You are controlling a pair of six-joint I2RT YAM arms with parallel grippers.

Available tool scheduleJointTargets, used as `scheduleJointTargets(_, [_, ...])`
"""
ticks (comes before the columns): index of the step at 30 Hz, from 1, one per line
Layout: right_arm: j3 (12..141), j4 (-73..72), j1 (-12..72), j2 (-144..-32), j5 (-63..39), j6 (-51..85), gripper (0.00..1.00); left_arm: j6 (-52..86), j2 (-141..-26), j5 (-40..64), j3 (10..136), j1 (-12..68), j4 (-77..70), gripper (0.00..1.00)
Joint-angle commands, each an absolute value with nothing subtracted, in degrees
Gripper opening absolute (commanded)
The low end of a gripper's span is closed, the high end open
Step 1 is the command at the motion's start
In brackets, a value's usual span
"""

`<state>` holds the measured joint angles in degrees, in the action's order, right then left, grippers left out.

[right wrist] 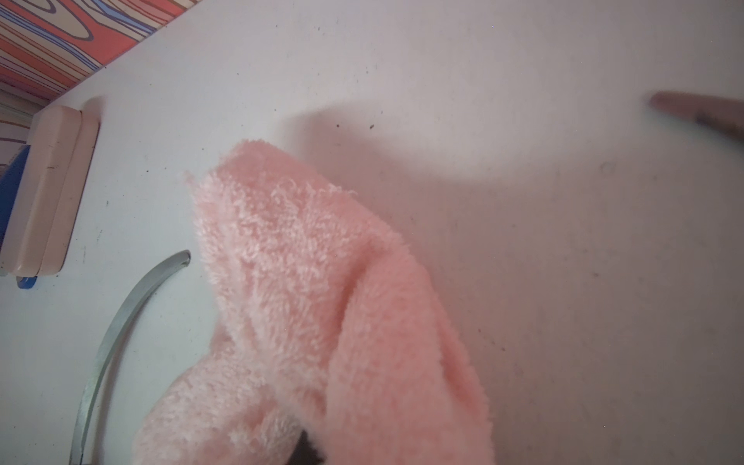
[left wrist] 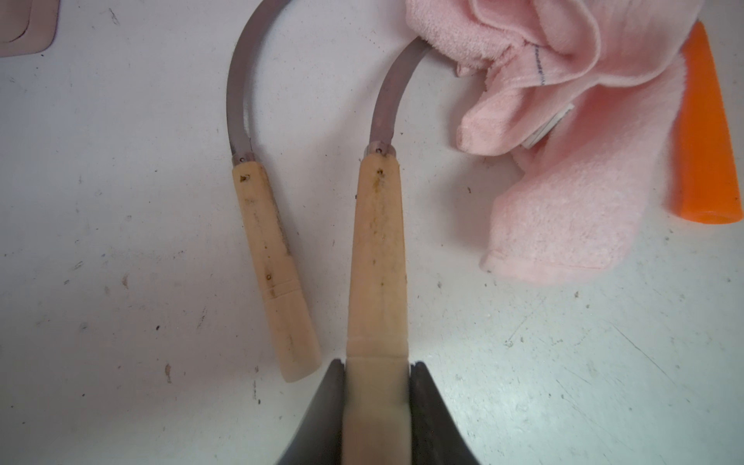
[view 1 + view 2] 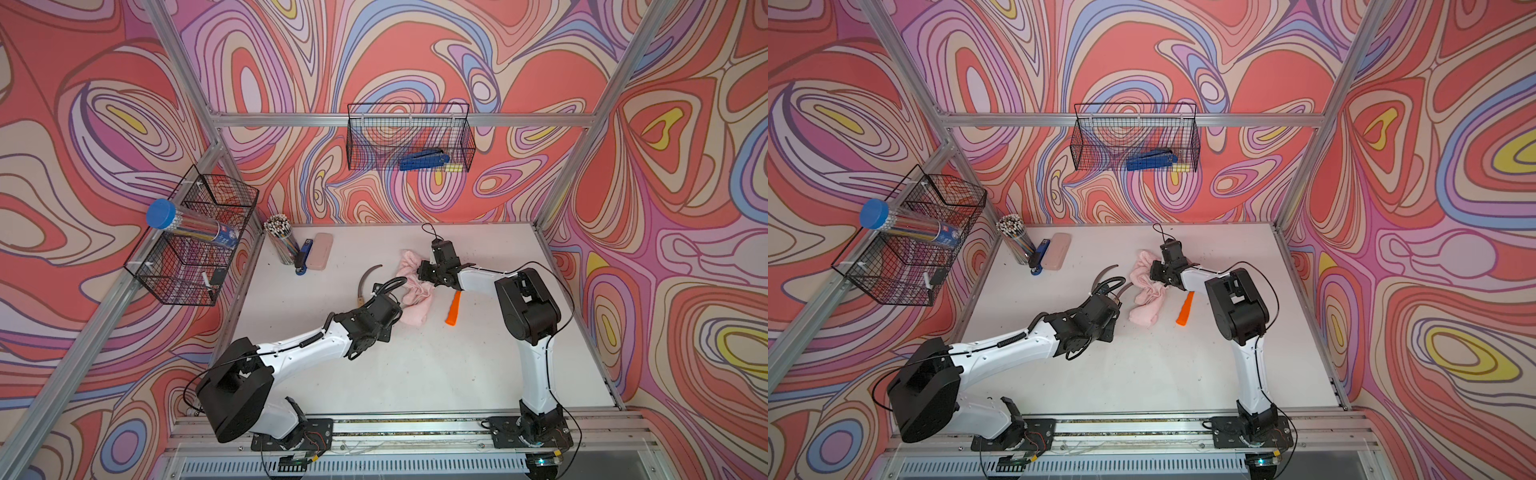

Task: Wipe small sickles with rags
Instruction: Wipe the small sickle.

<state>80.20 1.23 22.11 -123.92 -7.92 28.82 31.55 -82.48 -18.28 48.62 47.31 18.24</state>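
My left gripper (image 2: 378, 366) is shut on the end of a pale wooden handle of a small sickle (image 2: 376, 249). Its dark blade curves up and goes under the pink rag (image 2: 563, 181). A second wooden-handled sickle (image 2: 269, 257) lies free on the table beside it, its blade (image 3: 368, 276) showing in both top views. An orange sickle handle (image 3: 454, 308) lies to the right of the rag; its blade is hidden. My right gripper (image 3: 424, 270) is shut on the bunched rag (image 3: 415, 299), which covers its jaws in the right wrist view.
A rigid pink case (image 3: 319, 251), a blue stapler (image 3: 303, 257) and a cup of pencils (image 3: 282, 241) stand at the table's back left. A wire basket (image 3: 195, 237) hangs on the left wall. Another basket (image 3: 409, 137) hangs on the back wall.
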Motion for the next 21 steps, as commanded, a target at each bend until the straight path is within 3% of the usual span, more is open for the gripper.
scheduleJointTargets(1, [78.7, 6.4, 24.1, -122.0, -5.8, 25.3, 0.00, 32.6, -81.5, -19.9, 48.6, 47.1, 19.4, 0.00])
scheduleJointTargets(13, [84.3, 9.2, 39.2, -118.9, -12.9, 20.6, 0.00, 31.6, -82.3, -17.5, 49.5, 47.0, 19.1, 0.00])
scheduleJointTargets(21, [81.4, 7.2, 41.5, -115.5, -16.1, 22.0, 0.00, 31.6, -82.9, -16.9, 49.6, 47.1, 18.8, 0.00])
